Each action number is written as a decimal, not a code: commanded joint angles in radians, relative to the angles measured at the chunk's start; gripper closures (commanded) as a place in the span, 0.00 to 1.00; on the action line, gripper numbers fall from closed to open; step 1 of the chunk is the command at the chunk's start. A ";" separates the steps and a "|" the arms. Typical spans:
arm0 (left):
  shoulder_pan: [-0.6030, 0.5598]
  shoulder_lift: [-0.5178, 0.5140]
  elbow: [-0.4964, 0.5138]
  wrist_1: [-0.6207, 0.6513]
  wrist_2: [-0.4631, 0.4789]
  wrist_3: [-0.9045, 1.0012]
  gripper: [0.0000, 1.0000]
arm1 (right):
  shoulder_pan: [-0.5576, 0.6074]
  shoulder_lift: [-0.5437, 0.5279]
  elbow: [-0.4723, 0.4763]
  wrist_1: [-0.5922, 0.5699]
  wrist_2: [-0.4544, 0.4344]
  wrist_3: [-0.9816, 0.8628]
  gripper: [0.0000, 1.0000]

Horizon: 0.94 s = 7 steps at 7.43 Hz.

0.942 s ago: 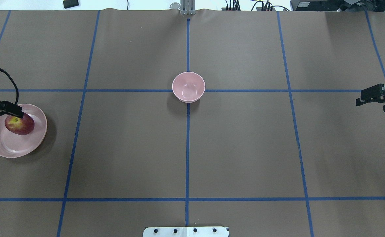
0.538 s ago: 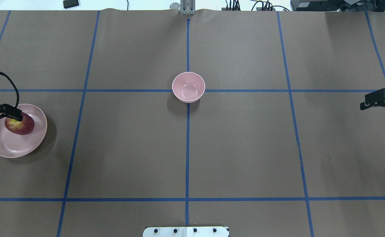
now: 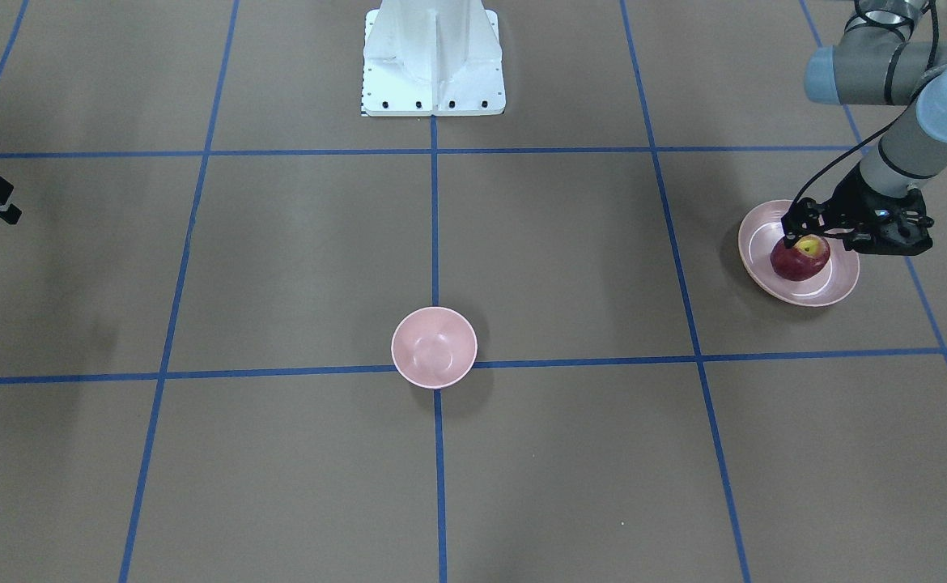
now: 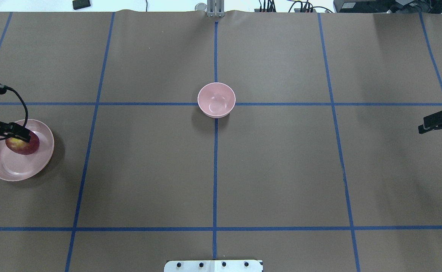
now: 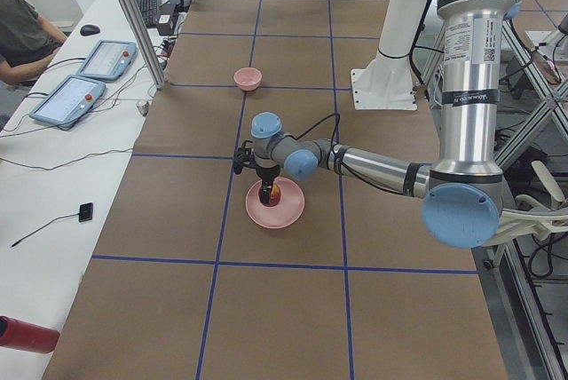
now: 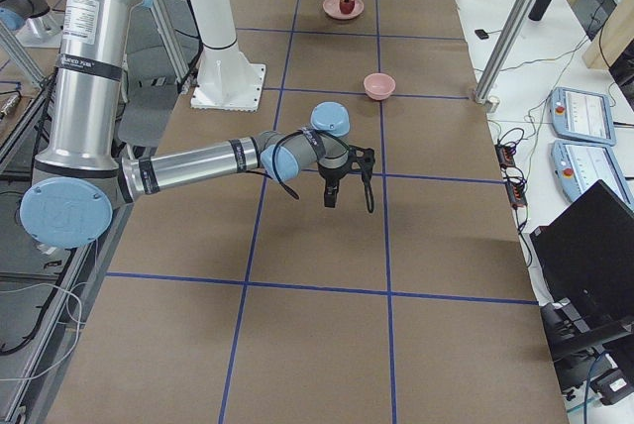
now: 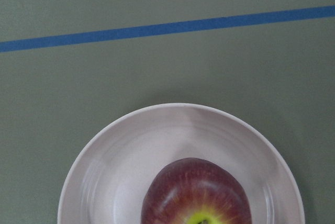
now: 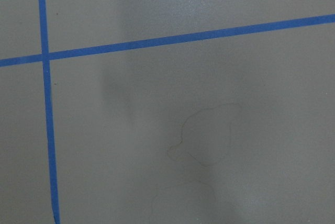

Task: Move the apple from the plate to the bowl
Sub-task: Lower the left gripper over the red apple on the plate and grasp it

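The left gripper is lowered onto the apple, fingers wide open, apple resting on the plate at the tabletop's left edge; right gripper spread.

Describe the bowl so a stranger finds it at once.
On the brown table taped into a blue grid, find where the centre line meets the cross line farther from the robot's base. The bowl sits there: small, deep, pink and empty, unlike the wide shallow plate holding the apple.

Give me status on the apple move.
Left gripper open over apple. Apple sits on plate, not yet lifted. Right gripper open, well clear. Nothing between plate and bowl.
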 commanded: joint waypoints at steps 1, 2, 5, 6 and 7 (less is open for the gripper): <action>0.003 -0.009 0.003 -0.002 -0.007 -0.015 0.02 | 0.000 -0.003 0.000 0.002 0.001 -0.001 0.00; 0.006 -0.012 0.009 0.000 0.001 -0.017 0.02 | 0.000 -0.003 0.000 0.002 0.001 -0.001 0.00; 0.035 -0.032 0.052 -0.014 -0.007 -0.020 0.02 | 0.000 -0.005 -0.004 0.000 0.001 0.002 0.00; 0.038 -0.032 0.056 -0.014 -0.004 -0.018 0.02 | 0.000 -0.005 -0.004 0.002 0.001 0.002 0.00; 0.038 -0.033 0.076 -0.014 0.001 -0.017 0.02 | 0.000 -0.005 -0.004 0.000 0.001 0.003 0.00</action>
